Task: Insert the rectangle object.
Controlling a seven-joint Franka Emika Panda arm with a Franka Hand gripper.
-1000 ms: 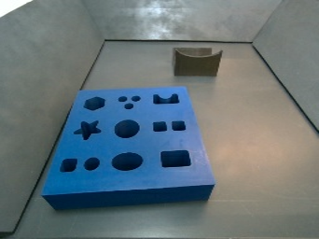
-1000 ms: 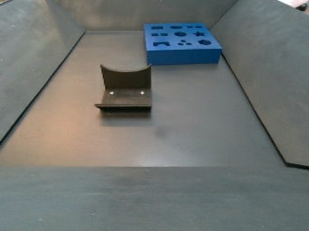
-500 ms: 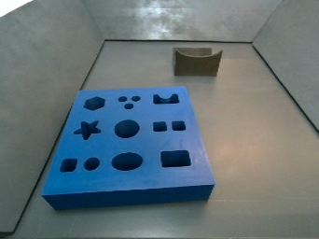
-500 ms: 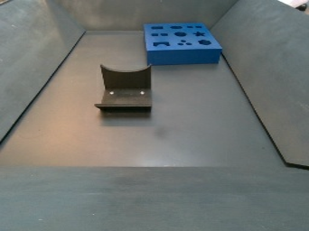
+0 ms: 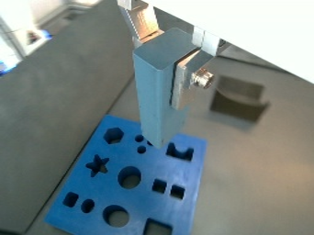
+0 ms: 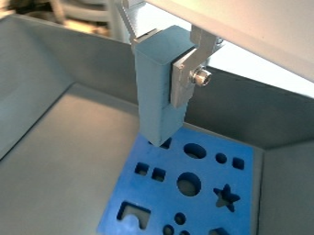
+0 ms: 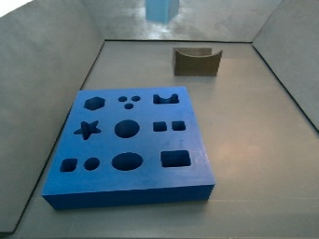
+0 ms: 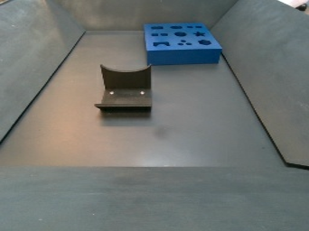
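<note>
My gripper point(image 5: 166, 55) is shut on the rectangle object point(image 5: 153, 101), a slim light-blue bar that hangs upright between the silver fingers point(image 5: 190, 78). Both wrist views show the bar point(image 6: 157, 101) held high above the dark-blue board point(image 5: 157, 165) with shaped holes, its lower end over the board's far part point(image 6: 160, 197). In a side view only the bar's lower end point(image 7: 162, 9) shows at the top edge, well above and behind the board point(image 7: 149, 145). In the other side view the board point(image 8: 182, 56) lies at the far end, and the gripper and bar are out of view.
The olive-brown notched fixture point(image 7: 197, 61) stands on the floor beyond the board, and it shows in the other side view point(image 8: 123, 90) and in a wrist view point(image 5: 237, 99). Grey sloping walls point(image 7: 75, 56) enclose the floor.
The bar's lower end has come into a side view at the top edge. The board and the fixture have not moved.
</note>
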